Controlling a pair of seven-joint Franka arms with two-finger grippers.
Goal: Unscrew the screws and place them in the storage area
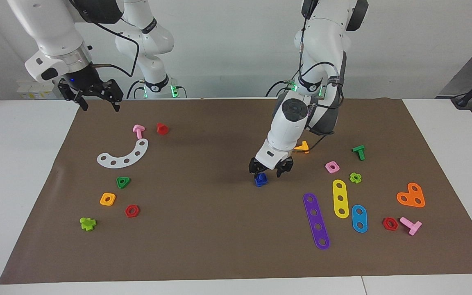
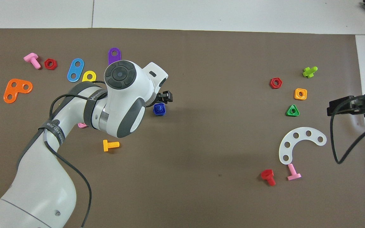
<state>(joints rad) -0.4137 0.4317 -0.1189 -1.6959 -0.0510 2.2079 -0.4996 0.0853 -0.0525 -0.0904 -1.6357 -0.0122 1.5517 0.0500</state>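
Right gripper (image 1: 96, 99): waiting over tabletop (image 1: 23, 172) edge by storage area (image 1: 117, 168), fingers apart.

Storage area: white curved strip (image 1: 123, 155), green triangular nut (image 1: 123, 182).

Screw (image 1: 261, 179): mid-mat, seated in blue nut.

Left gripper (image 1: 270, 169): just above screw, fingers apart. Advice: centre, descend, grip head only.

Nothing obstructing; orange bolt (image 1: 302, 146) apart.

Screw (image 1: 261, 179) mid-mat (image 1: 203, 254), left gripper (image 1: 271, 169) over it

Partly legible band lettering on the left arm's dark wrist band (image 2: 91, 98), nothing else readable
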